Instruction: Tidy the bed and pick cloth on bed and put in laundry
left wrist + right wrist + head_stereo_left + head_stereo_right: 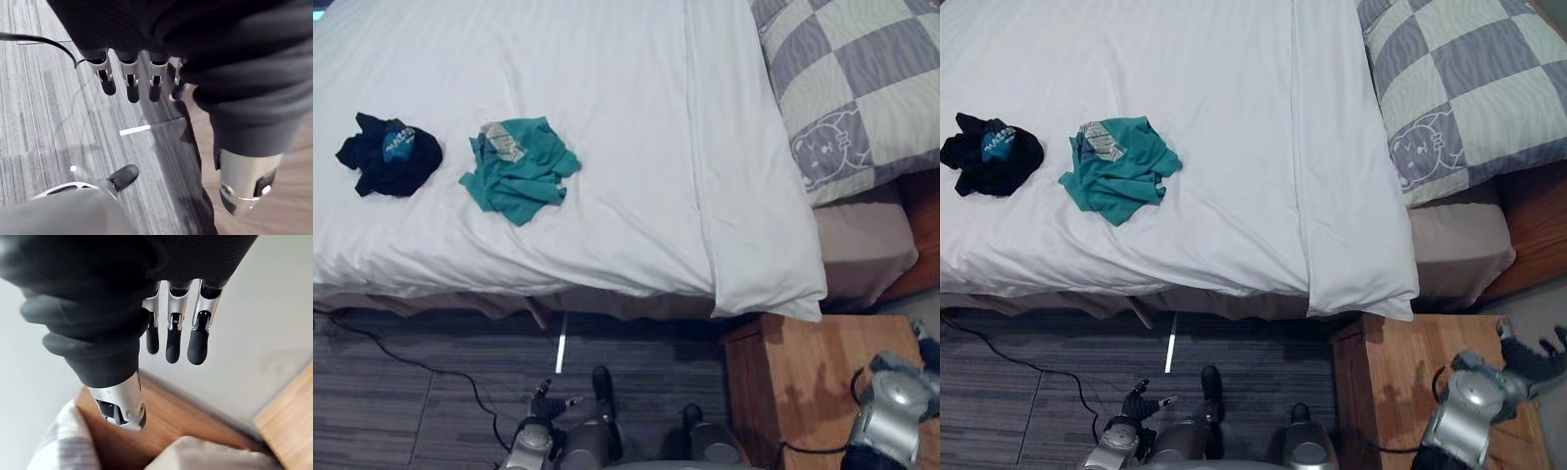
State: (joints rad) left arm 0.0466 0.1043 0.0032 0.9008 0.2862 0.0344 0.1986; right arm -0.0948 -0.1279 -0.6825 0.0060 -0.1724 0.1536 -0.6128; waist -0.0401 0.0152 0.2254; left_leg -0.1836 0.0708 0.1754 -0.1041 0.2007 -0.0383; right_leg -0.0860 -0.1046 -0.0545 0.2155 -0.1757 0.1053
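Teal cloth (517, 168) sits crumpled on the left half of the bed (862, 245), close to the near edge. Just to its left, apart from it, a black cloth (389, 155) is bunched in a heap. Both lie on top of the white duvet (607, 98), nothing holding them. Over on the far right, a grey checked pillow (852, 88) rests at the head.

Left hand (129, 81) hangs low over the grey floor (411, 392), short of the bed's near edge, fingers straight and loose, nothing in it. Right hand (171, 330) is out at the near right, above the wooden bedside cabinet (803, 382), fingers likewise relaxed and empty. So neither cloth has been picked, and by my reading the step in hand is tidying the bedding with the right hand.

How to play the cloth pick well, when it comes? The left hand looks the natural choice, since both pieces lie on that side, and the teal cloth is the closer one to the middle. I'd bring the hand up over the mattress edge, come down on the thickest fold of the heap, and curl the fingers round the bunched middle rather than a loose corner, so the whole piece lifts at once and nothing trails. Press lightly: dig too deep and the duvet comes up too, rumpling a bed that's meant to end tidy. Lift straight up, check it hangs clear, then carry it off before reaching for the black cloth.
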